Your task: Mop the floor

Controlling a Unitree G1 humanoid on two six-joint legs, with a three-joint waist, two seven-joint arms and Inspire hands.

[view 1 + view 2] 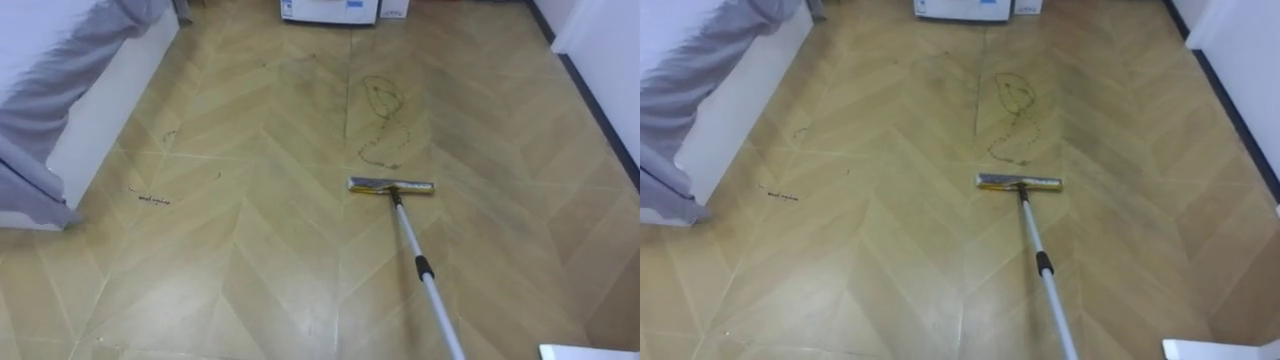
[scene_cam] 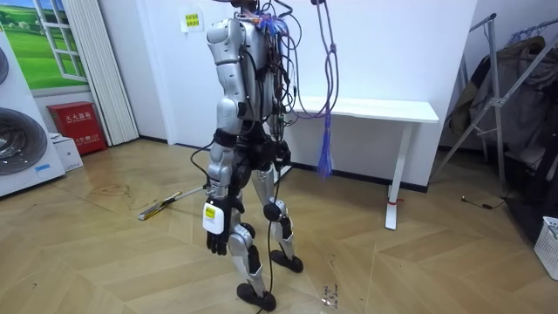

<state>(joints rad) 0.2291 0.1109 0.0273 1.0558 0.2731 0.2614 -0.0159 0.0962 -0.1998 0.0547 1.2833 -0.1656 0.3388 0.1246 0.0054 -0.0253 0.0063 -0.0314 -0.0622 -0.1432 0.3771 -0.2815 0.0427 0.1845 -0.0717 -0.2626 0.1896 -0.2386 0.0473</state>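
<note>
A flat mop head (image 1: 391, 186) rests on the wood floor in front of me. Its silver handle (image 1: 425, 270) runs back to the picture's lower right edge. Just beyond the head lies a dark scribbled stain (image 1: 383, 120), and smaller dark marks (image 1: 153, 199) lie to the left. In the room view I stand upright facing that view's left, with the mop head (image 2: 161, 207) on the floor ahead. My left hand (image 2: 215, 240) hangs by my thigh, fingers relaxed and holding nothing. Only a white sliver of the table leg's foot (image 1: 590, 352) shows at the bottom right corner.
A white platform draped with grey cloth (image 1: 60, 90) borders the left. A white appliance (image 1: 330, 10) stands at the far end, and a wall with dark skirting (image 1: 600, 110) runs along the right. Behind me are a white table (image 2: 375, 109) and a drying rack (image 2: 514, 96).
</note>
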